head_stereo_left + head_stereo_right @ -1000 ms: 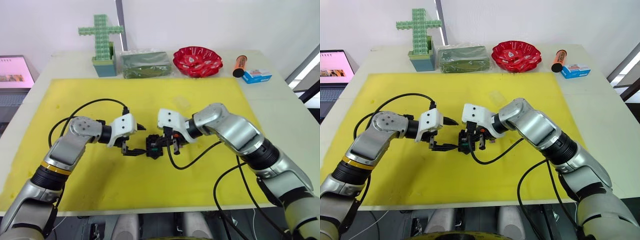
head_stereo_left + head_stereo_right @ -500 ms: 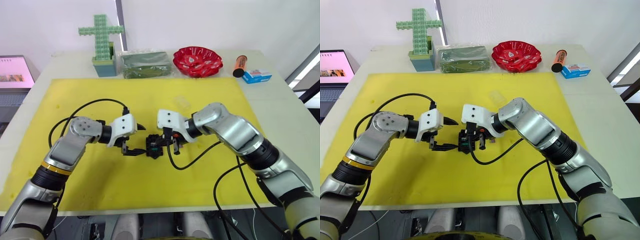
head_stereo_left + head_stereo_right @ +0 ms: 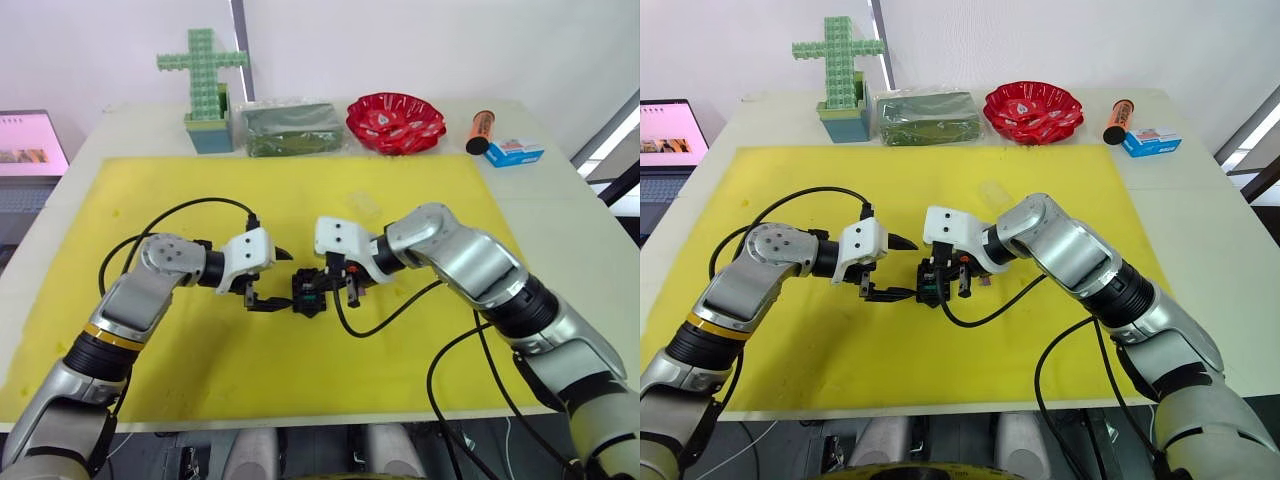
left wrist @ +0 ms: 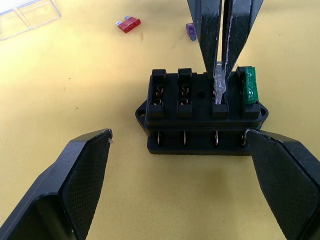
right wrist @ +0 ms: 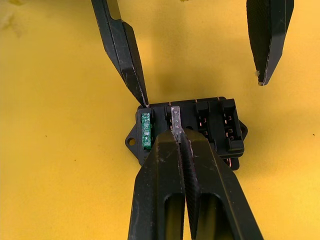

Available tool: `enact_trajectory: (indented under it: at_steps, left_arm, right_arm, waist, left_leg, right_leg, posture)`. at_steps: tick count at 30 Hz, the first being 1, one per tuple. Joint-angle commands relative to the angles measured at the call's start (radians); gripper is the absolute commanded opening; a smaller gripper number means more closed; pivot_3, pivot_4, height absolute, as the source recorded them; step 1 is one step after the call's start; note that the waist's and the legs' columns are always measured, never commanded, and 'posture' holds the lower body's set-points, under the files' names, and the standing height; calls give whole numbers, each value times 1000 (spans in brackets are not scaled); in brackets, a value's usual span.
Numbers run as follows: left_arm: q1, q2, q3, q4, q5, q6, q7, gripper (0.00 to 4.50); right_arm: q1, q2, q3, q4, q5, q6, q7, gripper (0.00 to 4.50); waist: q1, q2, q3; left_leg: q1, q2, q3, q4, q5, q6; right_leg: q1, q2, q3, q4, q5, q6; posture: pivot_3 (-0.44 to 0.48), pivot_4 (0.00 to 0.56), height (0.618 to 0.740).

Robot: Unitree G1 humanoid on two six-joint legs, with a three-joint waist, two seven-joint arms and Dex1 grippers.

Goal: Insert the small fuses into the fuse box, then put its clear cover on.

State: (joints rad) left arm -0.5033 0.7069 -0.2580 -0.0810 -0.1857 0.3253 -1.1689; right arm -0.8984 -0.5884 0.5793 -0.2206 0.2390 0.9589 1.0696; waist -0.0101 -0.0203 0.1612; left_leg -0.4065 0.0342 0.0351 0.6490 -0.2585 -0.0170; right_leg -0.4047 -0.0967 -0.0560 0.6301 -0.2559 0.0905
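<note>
The black fuse box (image 4: 200, 117) sits mid-mat on the yellow mat (image 3: 200, 370). A green fuse (image 4: 249, 90) stands in its end slot. My right gripper (image 5: 177, 136) is shut on a grey fuse (image 5: 175, 119), which stands upright in the slot beside the green one. My left gripper (image 4: 177, 134) is open, one fingertip against the edge of the fuse box at the green fuse's end, the other clear of it. A red fuse (image 4: 128, 23) and a purple fuse (image 4: 190, 31) lie loose on the mat beyond the box. The clear cover (image 3: 365, 205) lies on the mat further back.
Along the table's back edge stand a green cross of blocks (image 3: 205, 80), a dark green packet (image 3: 292, 128), a red bowl (image 3: 395, 122), an orange cylinder (image 3: 480, 130) and a blue box (image 3: 513, 152). A laptop (image 3: 30, 145) sits at far left.
</note>
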Motion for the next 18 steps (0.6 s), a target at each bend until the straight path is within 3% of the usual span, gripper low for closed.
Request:
enact_trajectory:
  at_steps: [1, 18]
  left_arm:
    - [0, 1, 16, -18, 1, -11, 5, 4465]
    - [5, -3, 15, -17, 2, -15, 14, 4465]
  right_arm:
    - [-14, -8, -14, -17, -6, -2, 2, 0]
    - [1, -10, 103, 38, -118, -77, 14, 0]
  waist:
    - [0, 0, 0]
    - [-1, 0, 0]
  left_leg:
    - [0, 0, 0, 0, 0, 0]
    - [1, 0, 0, 0, 0, 0]
  right_leg:
    - [0, 0, 0, 0, 0, 0]
    - [0, 0, 0, 0, 0, 0]
  posture:
    - [0, 150, 740]
    - [0, 150, 740]
